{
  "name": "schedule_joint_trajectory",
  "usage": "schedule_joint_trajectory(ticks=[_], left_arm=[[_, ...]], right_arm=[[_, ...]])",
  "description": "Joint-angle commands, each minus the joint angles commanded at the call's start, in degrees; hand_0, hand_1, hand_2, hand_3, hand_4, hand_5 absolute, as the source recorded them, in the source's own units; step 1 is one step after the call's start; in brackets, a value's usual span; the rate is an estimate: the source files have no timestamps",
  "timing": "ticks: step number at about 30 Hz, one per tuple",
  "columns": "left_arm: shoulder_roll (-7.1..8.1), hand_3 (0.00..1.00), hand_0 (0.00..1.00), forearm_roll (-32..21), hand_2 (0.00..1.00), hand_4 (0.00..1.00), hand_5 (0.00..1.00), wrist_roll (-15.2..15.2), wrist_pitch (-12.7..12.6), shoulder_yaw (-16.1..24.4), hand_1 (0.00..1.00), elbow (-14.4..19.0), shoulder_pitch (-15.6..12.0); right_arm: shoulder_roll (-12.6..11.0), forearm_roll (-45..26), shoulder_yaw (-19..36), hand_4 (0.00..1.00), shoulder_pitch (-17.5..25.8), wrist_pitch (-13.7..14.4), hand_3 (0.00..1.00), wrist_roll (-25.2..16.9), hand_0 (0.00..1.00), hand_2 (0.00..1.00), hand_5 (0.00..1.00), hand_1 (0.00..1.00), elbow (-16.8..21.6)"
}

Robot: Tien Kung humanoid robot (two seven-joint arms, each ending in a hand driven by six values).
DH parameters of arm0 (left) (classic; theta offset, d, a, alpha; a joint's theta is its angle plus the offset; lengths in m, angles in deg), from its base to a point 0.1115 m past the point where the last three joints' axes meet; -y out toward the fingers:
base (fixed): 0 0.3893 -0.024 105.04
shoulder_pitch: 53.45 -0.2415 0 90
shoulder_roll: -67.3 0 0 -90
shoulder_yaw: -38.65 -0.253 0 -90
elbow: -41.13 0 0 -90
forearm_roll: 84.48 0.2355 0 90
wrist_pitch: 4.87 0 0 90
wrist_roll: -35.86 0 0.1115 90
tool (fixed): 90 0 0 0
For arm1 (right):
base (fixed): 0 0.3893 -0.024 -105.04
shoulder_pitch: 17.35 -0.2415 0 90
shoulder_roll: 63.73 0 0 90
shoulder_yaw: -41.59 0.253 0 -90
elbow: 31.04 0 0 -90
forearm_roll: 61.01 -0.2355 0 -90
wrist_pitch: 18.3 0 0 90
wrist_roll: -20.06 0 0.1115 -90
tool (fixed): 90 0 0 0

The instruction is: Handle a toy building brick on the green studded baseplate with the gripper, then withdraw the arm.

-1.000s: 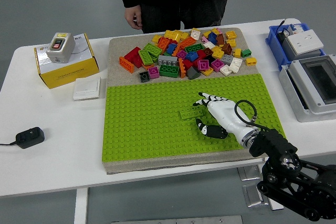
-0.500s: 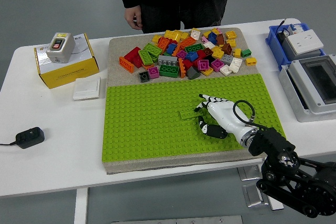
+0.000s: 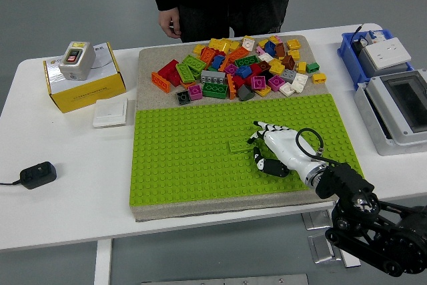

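Right hand (image 3: 277,146) rests low over the green studded baseplate (image 3: 180,165), fingers loosely spread and gripping nothing, fingertips touching or just beside the green brick (image 3: 241,145) lying on the plate to its left.

We find the green baseplate (image 3: 180,165) open left of the right hand (image 3: 277,146) save one green brick (image 3: 241,145) at its fingertips, while the brick pile (image 3: 237,68) crowds the far mat and grey boxes (image 3: 393,108) flank the surface's right.

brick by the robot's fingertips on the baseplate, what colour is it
Green, the same shade as the baseplate; the brick shows in the head view, just left of the right hand.
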Motion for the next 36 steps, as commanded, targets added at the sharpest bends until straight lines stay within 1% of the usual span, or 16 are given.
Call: schedule_joint_trajectory(ticks=[13,21,36], left_arm=[[-0.06,0.734,0.683,0.1,0.665,0.414,0.416,0.0,0.0,0.1,0.69,0.0,0.0],[-0.07,0.733,0.683,0.0,0.664,0.414,0.417,0.0,0.0,0.0,0.69,0.0,0.1],[-0.07,0.733,0.683,0.0,0.664,0.416,0.421,0.0,0.0,0.0,0.689,0.0,0.0]], right_arm=[[0.4,0.3,-0.1,0.234,0.4,0.1,0.681,0.3,0.855,0.986,0.389,0.946,0.8],[1.0,-0.4,0.2,0.233,0.5,0.2,0.68,0.1,0.855,0.986,0.389,0.946,-0.5],[1.9,-1.2,-1.1,0.232,-0.5,0.2,0.681,-0.1,0.855,0.986,0.388,0.945,-2.2]])
